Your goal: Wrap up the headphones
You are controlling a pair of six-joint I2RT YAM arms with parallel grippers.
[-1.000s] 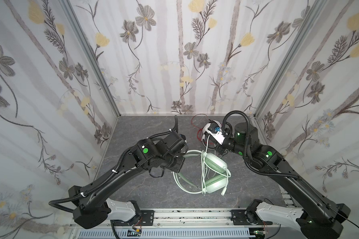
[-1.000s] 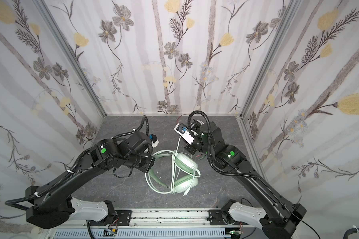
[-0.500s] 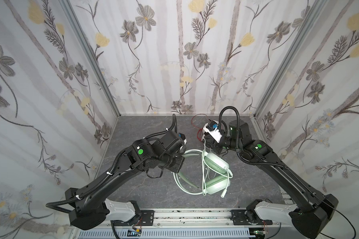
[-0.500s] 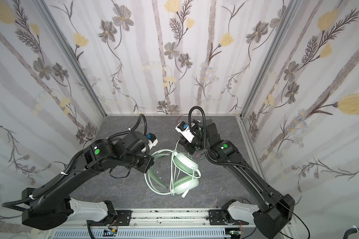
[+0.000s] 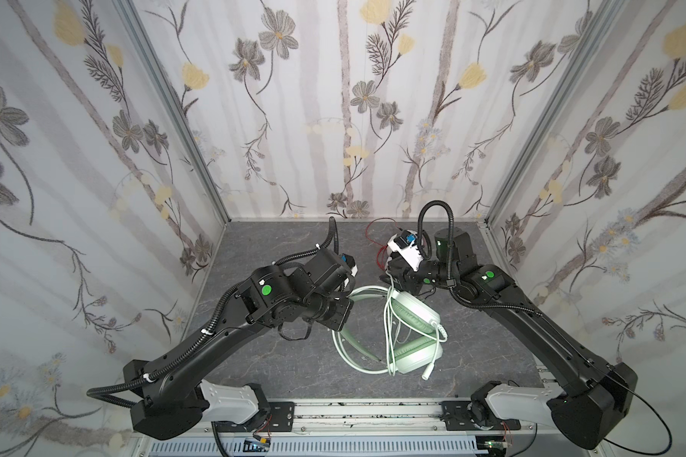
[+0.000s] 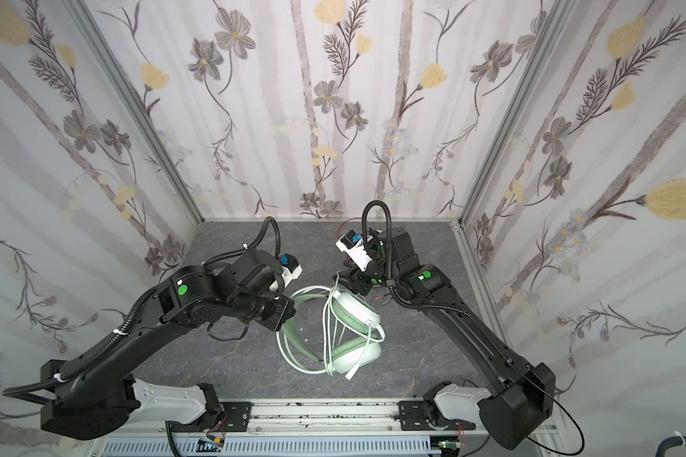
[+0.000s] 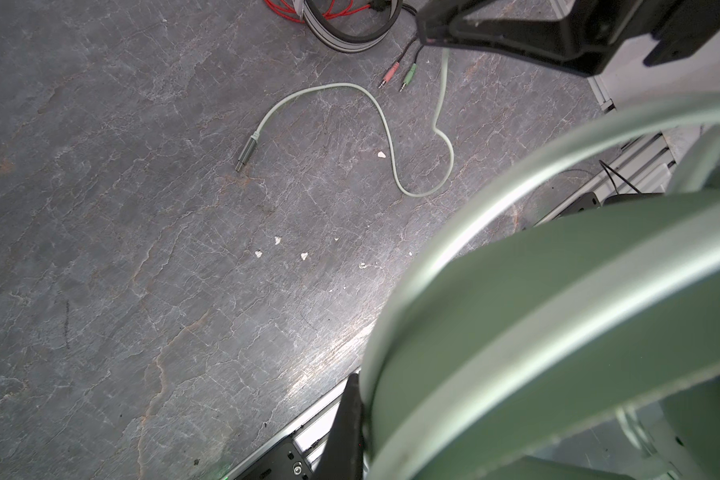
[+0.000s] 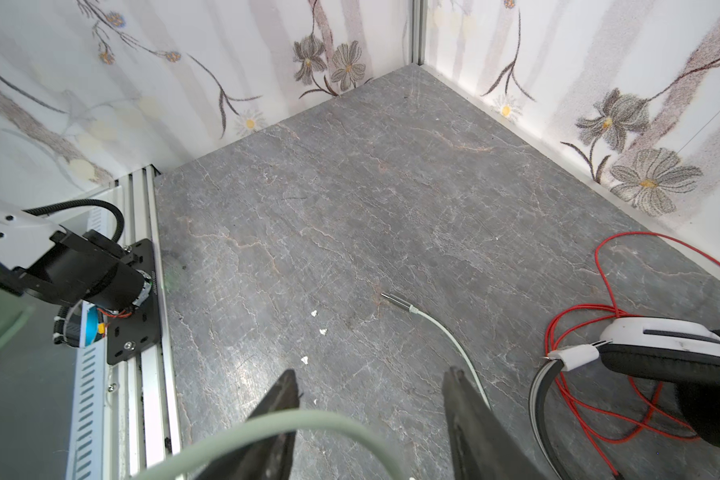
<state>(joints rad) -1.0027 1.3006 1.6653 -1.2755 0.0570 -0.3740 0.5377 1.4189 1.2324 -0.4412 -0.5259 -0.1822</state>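
The mint-green headphones are held up above mid-floor, with the pale cord looped over the ear cups. My left gripper is shut on their headband, which hides one finger. My right gripper is open just behind the headset. A loop of cord crosses loosely between its jaws. The cord's free end and plug rest on the floor. The white-and-black headphones with the red cord lie at the back, mostly under the right wrist.
Pink and green plugs lie by the white-and-black headset. Small white crumbs dot the grey stone floor. Floral walls close in the back and sides. A metal rail with both arm bases runs along the front edge.
My right gripper's jaws have spread apart and the pale cord now hangs loose between them. My left gripper stays shut on the mint headband.
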